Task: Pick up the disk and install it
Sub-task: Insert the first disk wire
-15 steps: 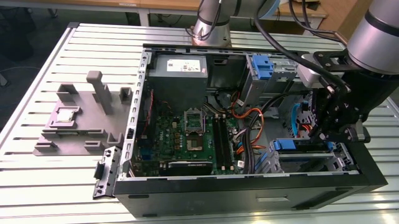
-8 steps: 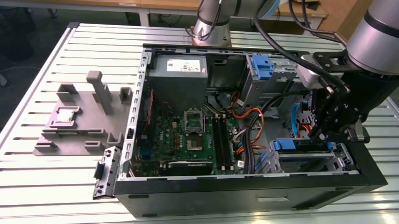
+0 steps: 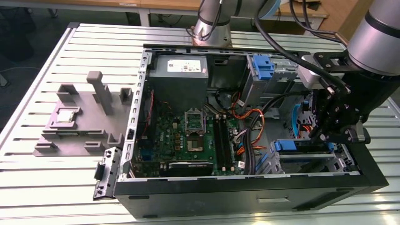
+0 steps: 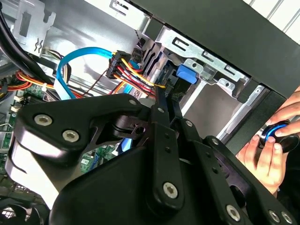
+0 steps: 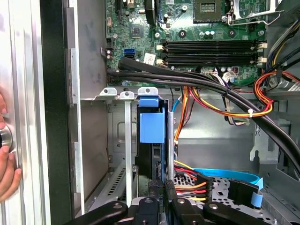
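One disk (image 3: 300, 146) is seen in the exterior view seated edge-on in the cage (image 3: 312, 161), under the gripper (image 3: 325, 136). In both wrist views, closed fingers (image 5: 161, 194) press its blue carrier (image 5: 152, 123) down, presumably to seat it.

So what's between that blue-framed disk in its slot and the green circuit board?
In the first wrist view, a bundle of black cables crosses between the disk and the green board, above the metal bay's rim.

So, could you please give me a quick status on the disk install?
Gripper down inside the case, over the drive bay. Disk standing on edge in the bay, blue carrier tab showing. Cable bundle close beside the bay; a hand at the case's outer edge.
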Action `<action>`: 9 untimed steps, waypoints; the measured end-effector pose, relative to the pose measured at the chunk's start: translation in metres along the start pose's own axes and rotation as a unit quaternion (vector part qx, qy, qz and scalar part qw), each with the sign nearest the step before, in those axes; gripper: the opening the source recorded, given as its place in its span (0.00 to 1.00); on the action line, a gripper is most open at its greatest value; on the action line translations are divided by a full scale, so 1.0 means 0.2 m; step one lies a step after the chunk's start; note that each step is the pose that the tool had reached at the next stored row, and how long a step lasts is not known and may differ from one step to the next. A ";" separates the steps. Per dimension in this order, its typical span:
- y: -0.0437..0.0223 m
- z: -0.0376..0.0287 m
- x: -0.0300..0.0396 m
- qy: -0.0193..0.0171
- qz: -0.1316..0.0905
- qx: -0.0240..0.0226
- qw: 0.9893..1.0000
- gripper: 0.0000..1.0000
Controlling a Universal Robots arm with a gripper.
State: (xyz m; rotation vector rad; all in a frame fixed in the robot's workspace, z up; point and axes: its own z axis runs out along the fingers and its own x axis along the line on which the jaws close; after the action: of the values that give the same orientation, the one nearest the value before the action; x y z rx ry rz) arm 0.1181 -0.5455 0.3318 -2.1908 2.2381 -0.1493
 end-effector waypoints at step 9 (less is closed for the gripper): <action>0.000 -0.003 0.000 -0.001 0.000 0.000 1.000 0.17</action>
State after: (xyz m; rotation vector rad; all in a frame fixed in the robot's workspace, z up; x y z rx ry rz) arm 0.1181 -0.5455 0.3325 -2.1900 2.2374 -0.1475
